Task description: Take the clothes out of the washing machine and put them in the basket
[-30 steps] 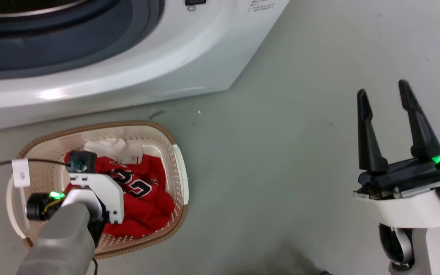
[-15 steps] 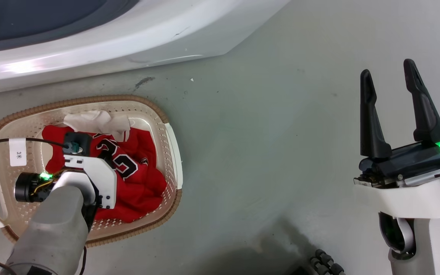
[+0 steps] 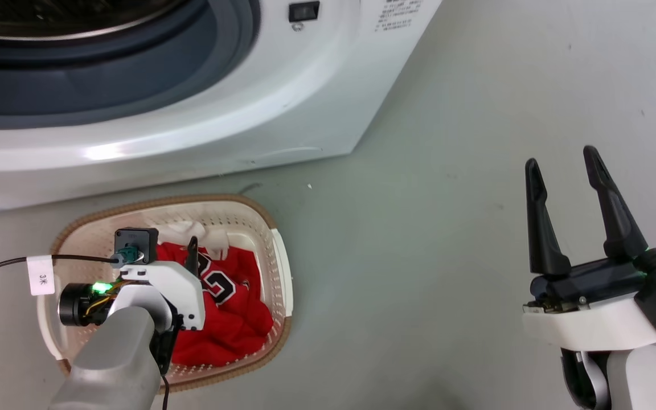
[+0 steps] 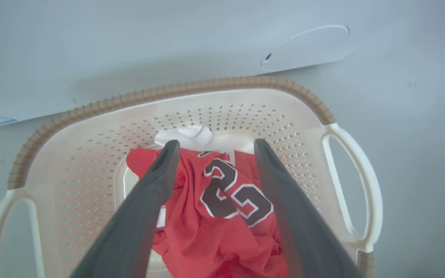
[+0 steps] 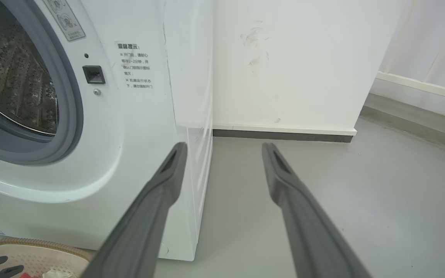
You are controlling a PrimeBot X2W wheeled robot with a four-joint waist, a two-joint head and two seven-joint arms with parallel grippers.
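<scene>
1. Basket [image 4: 222, 83], on the floor just before the washing machine [image 3: 305, 114]: holds the clothes [image 3: 231, 319], with a red jersey [image 4: 226, 200] numbered 23 uppermost and white cloth [image 4: 185, 137] at its far edge.
2. Left tool [image 4: 215, 143]: fingers apart, above the jersey.
3. Right tool [image 3: 560, 156]: fingers apart, over bare floor.

Grey floor [image 3: 430, 228], with the white washing machine [image 3: 316, 97] and the cream basket [image 3: 237, 219] just before it.
</scene>
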